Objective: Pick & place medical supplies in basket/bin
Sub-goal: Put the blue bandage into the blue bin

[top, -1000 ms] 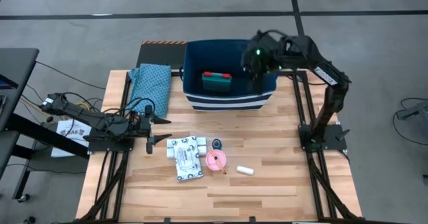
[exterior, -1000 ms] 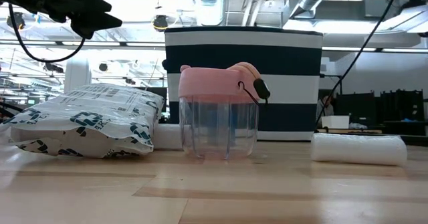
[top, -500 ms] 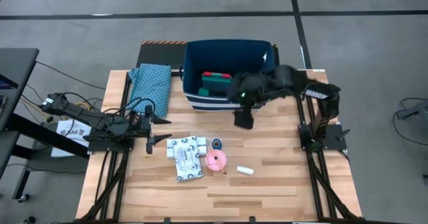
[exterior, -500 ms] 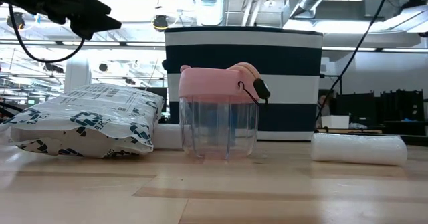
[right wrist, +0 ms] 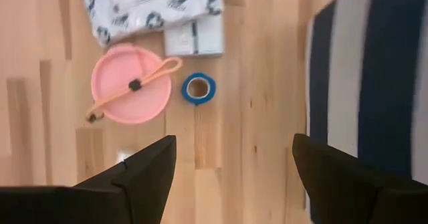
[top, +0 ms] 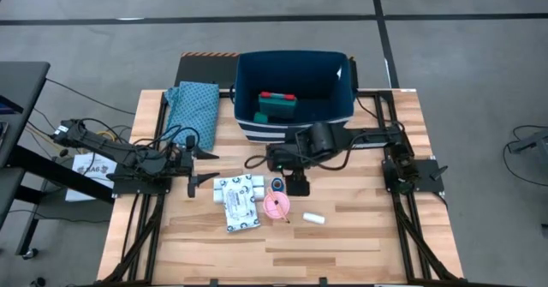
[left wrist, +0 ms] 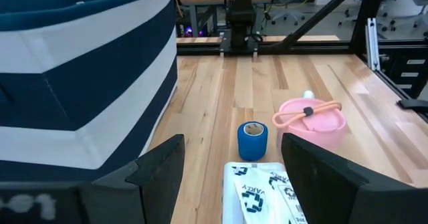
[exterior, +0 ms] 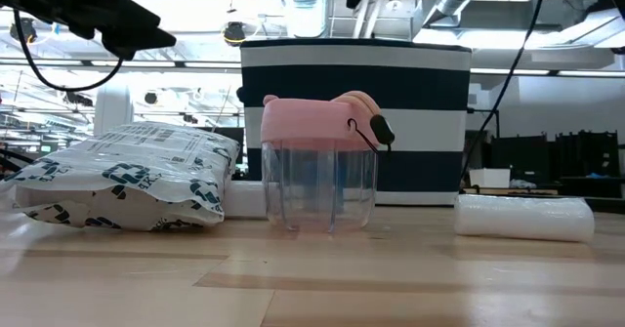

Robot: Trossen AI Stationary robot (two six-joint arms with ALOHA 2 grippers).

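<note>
The navy striped bin point(top: 338, 90) stands at the table's far middle with the teal-and-red box point(top: 276, 104) and a small green item inside. In front of it lie a white compartment tray point(top: 240, 187), a white printed packet point(top: 242, 216), a small blue roll point(top: 276, 185), a pink-lidded clear round container point(top: 276, 206) and a white tube point(top: 313, 219). My right gripper point(top: 295, 182) hangs open above the table beside the blue roll point(right wrist: 198, 89), pointing down. My left gripper point(top: 205, 167) waits open at the left, level, facing the blue roll point(left wrist: 253, 140).
A teal patterned folded cloth point(top: 193, 107) lies at the far left, beside the bin. In the low view the container point(exterior: 319, 161) stands between the packet point(exterior: 127, 176) and the tube point(exterior: 524, 217). Bare wood lies along the near edge and on the right.
My right arm has swung from above the bin's far right corner toward the near edge and the left, dropping lower, and now hangs over the table next to the blue roll. The supplies on the table have stayed where they were, but a small green item now lies beside the teal box in the bin.
</note>
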